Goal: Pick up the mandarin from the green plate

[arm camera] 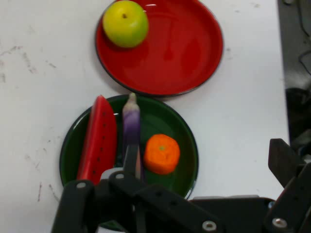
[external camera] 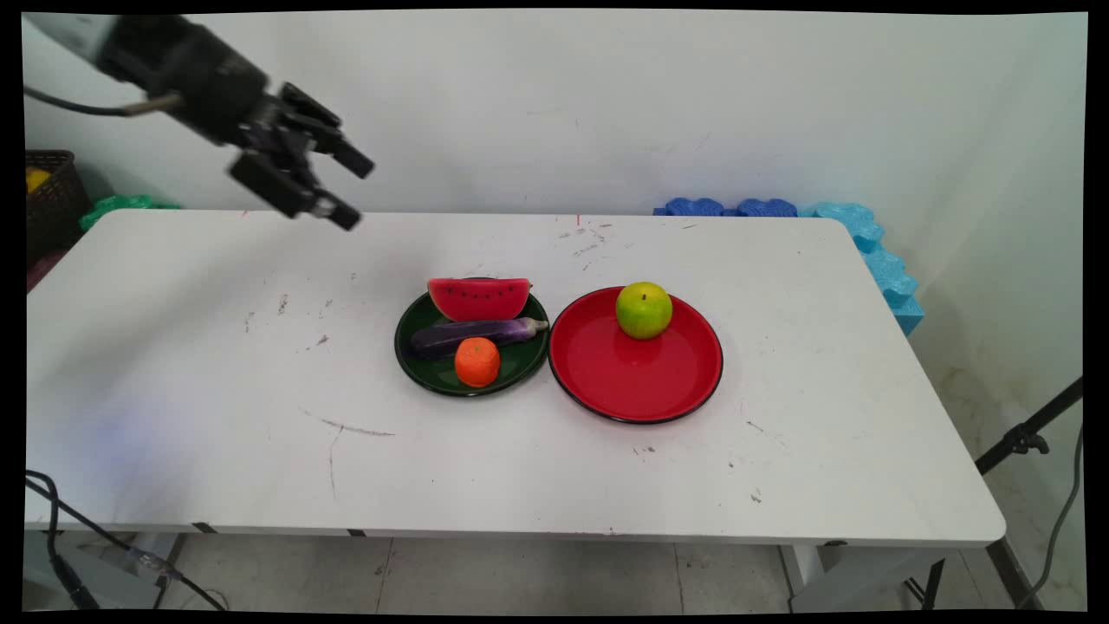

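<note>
My gripper [external camera: 356,192] hangs high over the table's far left, open and holding nothing. It is well apart from the plates, up and to their left. A dark green plate [external camera: 414,364] at mid-table carries a watermelon slice [external camera: 478,298], a purple eggplant [external camera: 472,335] and an orange [external camera: 477,361]. Touching its right side lies a red plate [external camera: 641,386] with a green apple [external camera: 644,309] at its far edge. The hand view looks down on both plates: the watermelon slice [arm camera: 99,141], eggplant [arm camera: 131,126] and orange [arm camera: 162,154] sit just beyond the linkage, the apple [arm camera: 125,23] farther off.
Blue foam mats [external camera: 871,247] lean on the wall at the back right corner. A dark basket [external camera: 52,204] and a green bundle [external camera: 117,208] sit behind the table's left end. A black stand leg [external camera: 1027,438] is at the right, and cables [external camera: 52,511] hang at the front left.
</note>
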You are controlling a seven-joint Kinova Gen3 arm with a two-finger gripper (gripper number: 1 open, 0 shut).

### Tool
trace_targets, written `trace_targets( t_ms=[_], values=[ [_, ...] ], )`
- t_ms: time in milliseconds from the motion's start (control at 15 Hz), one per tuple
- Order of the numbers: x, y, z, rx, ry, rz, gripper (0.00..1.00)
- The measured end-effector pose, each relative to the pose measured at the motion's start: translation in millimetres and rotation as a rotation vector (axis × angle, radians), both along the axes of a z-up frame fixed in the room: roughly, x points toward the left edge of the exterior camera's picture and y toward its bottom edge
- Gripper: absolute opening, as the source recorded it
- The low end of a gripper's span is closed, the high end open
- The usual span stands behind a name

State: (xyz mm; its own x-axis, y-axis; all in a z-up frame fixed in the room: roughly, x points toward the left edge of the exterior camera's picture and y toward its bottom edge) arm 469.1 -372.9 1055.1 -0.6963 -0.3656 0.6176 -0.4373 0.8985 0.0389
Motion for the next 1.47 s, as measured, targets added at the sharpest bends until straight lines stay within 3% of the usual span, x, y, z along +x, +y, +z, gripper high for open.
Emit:
trace_targets(
  t_ms=[333, 667, 1067, 1467],
  values=[
    [-53.2, -23.7, -44.5, 0.042, -0.08, 0.093, 1.0],
    [-94.9, -36.2, -95.4, 0.083, -0.145, 0.146, 1.0],
    [-116.6, -44.3, -157.7, 0.138, -0.238, 0.191, 1.0],
    [-131.9, -49.4, -199.7, 0.177, -0.275, 0.224, 1.0]
  ],
)
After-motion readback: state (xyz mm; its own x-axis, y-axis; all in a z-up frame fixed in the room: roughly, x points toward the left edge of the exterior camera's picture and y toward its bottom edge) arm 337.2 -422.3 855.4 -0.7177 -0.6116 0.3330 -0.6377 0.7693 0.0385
